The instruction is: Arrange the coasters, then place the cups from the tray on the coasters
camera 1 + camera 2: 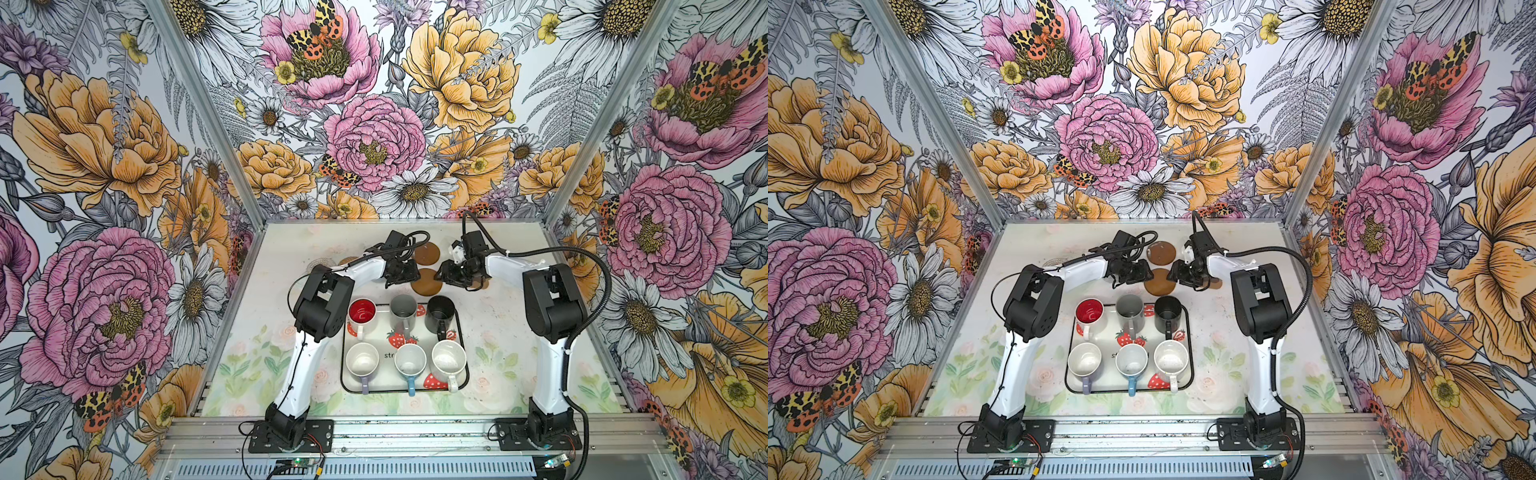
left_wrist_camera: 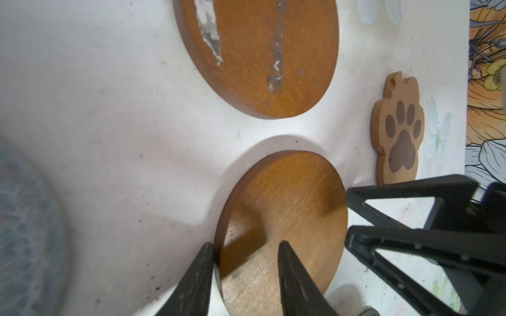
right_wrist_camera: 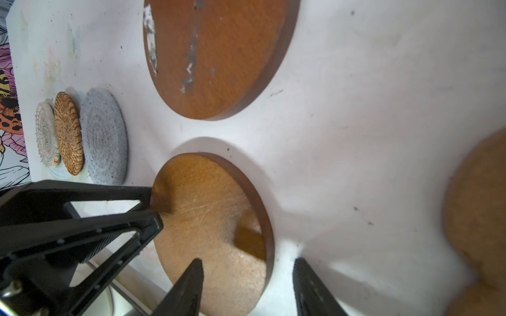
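A: How far along?
B: Early. Near brown disc [image 1: 426,282] was on the worktop [image 1: 498,332] just beyond the tray [image 1: 342,365], between left pincer [image 2: 245,245] and right pincer [image 3: 249,261]. Both had jaws apart over opposite rims, clamping nothing. All 6 cups [image 1: 404,309] sat on the tray.
A: What remained?
B: Grey woven coaster [image 3: 104,136], tan woven coaster [image 3: 68,134] and beaded coaster [image 3: 45,134] lay side by side; spreading, then 6 placements, I'd judge.
A: Unclear?
B: Whether the disc lay flat. Right arm [image 1: 552,299] mostly hid the paw coaster [image 2: 397,131] in both top views.

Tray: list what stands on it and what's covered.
Six upright mugs: red-inside mug, grey mug, black mug in the far row; lilac mug, light blue mug, speckled white mug nearer. They hide much of the tray's strawberry print and most of its lettering.
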{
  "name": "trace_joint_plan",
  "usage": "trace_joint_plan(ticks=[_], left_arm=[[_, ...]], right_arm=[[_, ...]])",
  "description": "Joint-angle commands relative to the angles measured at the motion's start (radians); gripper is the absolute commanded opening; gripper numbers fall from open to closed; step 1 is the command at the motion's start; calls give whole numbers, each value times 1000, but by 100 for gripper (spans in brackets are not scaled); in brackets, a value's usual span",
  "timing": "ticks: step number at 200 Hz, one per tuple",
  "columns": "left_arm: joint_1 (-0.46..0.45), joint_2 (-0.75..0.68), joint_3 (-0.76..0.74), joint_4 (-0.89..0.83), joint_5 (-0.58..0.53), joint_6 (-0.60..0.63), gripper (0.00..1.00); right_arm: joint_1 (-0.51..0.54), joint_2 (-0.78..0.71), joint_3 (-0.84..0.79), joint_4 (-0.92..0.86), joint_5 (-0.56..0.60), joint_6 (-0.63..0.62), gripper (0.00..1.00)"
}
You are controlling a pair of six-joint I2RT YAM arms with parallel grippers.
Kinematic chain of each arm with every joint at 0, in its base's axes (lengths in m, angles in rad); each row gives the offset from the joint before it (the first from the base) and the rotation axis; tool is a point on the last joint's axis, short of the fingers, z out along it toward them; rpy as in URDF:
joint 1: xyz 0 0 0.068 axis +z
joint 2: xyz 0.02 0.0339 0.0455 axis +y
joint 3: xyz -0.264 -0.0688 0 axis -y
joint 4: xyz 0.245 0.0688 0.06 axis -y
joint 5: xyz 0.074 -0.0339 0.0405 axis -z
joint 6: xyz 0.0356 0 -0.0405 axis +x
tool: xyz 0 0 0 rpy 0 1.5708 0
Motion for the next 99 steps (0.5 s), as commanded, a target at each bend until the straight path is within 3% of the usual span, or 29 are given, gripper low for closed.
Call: trace_joint_plan(ticks=[1,99], left_arm=[[-21,36,35,-7,26,-24,39],[-64,187,259,-8,60,-98,32]], right_arm=[[-11,-5,-17,23,-12,6,54],[-75,-18,-24,28,-22,7,49]])
